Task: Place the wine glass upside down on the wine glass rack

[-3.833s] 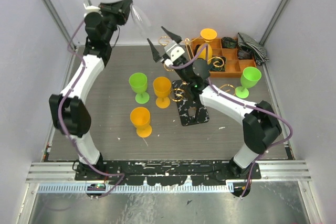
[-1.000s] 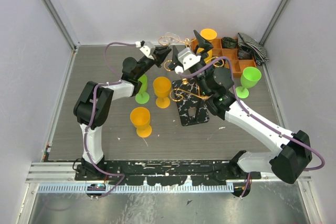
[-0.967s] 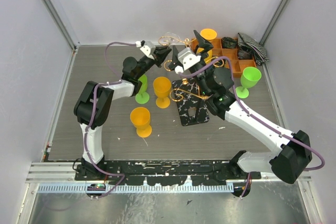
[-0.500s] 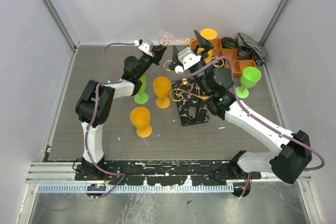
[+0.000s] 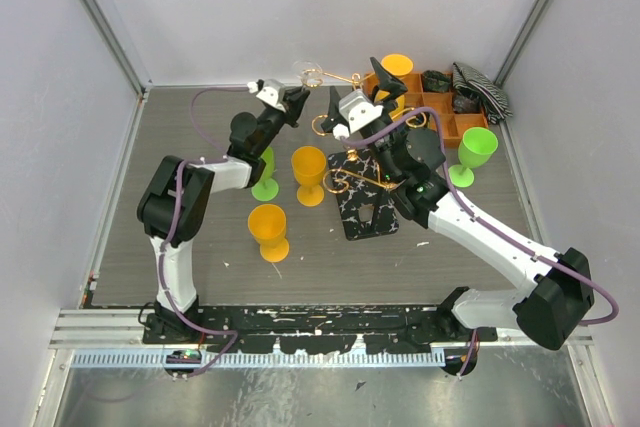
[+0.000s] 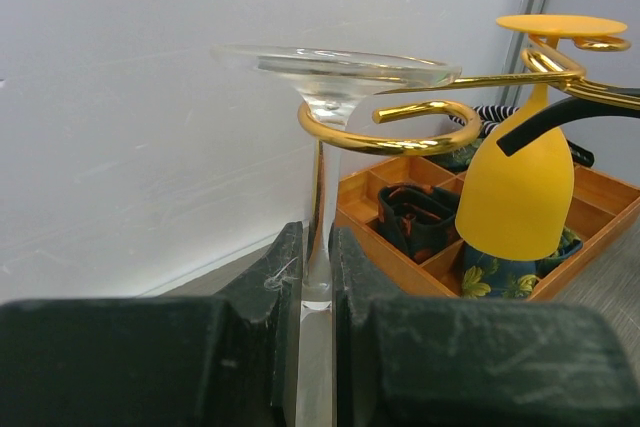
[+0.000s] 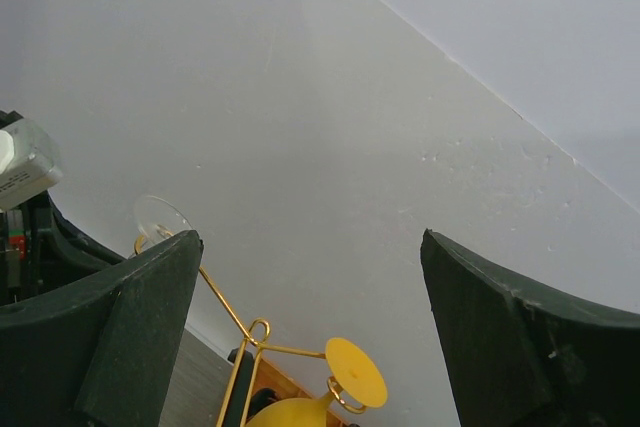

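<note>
A clear wine glass (image 6: 335, 67) hangs upside down, its foot on top. Its stem runs down between the fingers of my left gripper (image 6: 316, 247), which is shut on it. The stem passes through a gold scroll loop (image 6: 400, 127) of the wine glass rack (image 5: 345, 179); the foot sits just above that loop. From above, the left gripper (image 5: 297, 97) is at the rack's far left arm, with the glass foot (image 5: 313, 75) beside it. My right gripper (image 5: 355, 82) stands open over the rack top, empty. Its wrist view shows the glass foot (image 7: 160, 217) and a gold arm (image 7: 225, 317).
An orange glass (image 6: 520, 187) hangs upside down on another rack arm. On the table stand a green glass (image 5: 265, 185), two orange glasses (image 5: 308, 172) (image 5: 268, 230) and a green glass (image 5: 477, 152). An orange compartment tray (image 5: 432, 115) and a striped cloth (image 5: 480, 87) lie at the back right.
Earlier my left arm held the glass high by the back wall; it has come down to the rack. Over the last second it slid slightly left with the glass. The right arm moved across earlier and opened its gripper wider.
</note>
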